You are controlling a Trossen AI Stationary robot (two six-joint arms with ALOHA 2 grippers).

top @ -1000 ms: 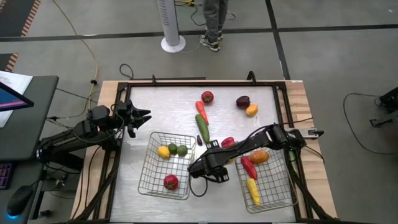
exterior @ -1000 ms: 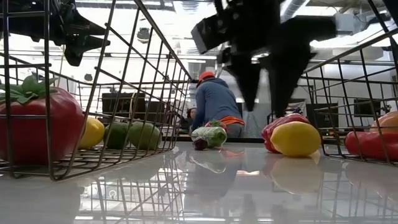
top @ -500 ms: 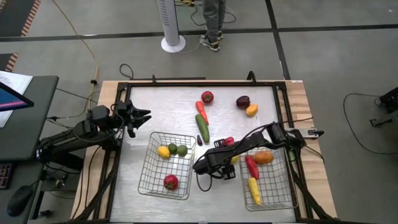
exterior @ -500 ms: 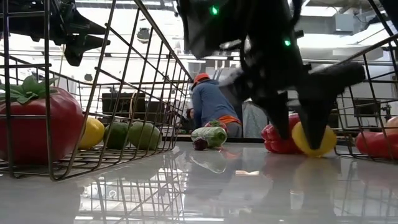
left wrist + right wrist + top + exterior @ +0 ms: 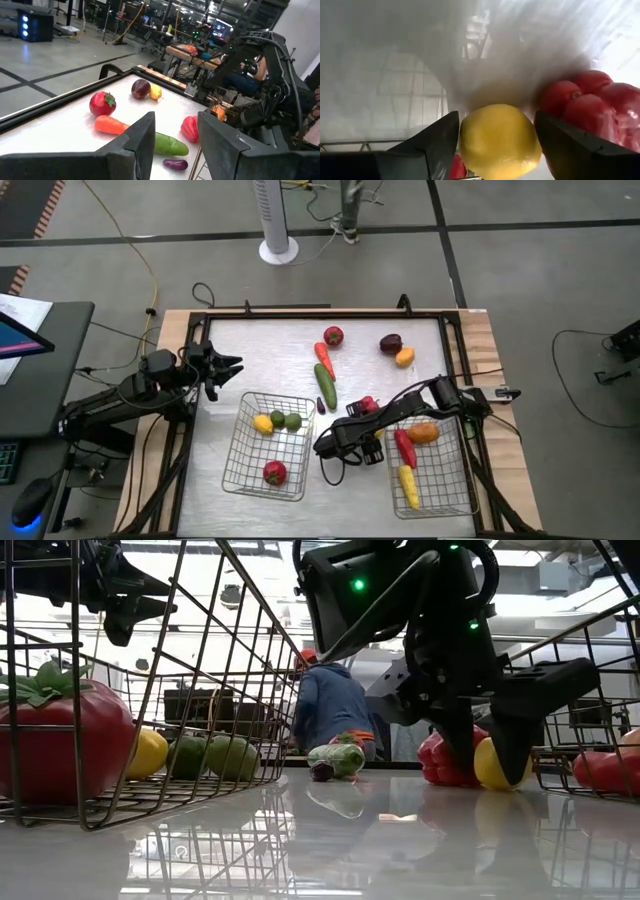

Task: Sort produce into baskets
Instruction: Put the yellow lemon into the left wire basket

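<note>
The right gripper [image 5: 487,750] sat low on the desk [image 5: 270,360] between the two baskets [image 5: 268,445], its fingers [image 5: 437,145] spread around a yellow lemon [image 5: 499,140] without visibly pressing it. A red pepper [image 5: 440,760] lay just behind the lemon. The left gripper [image 5: 228,367] waited at nine o'clock, fingers apart.
</note>
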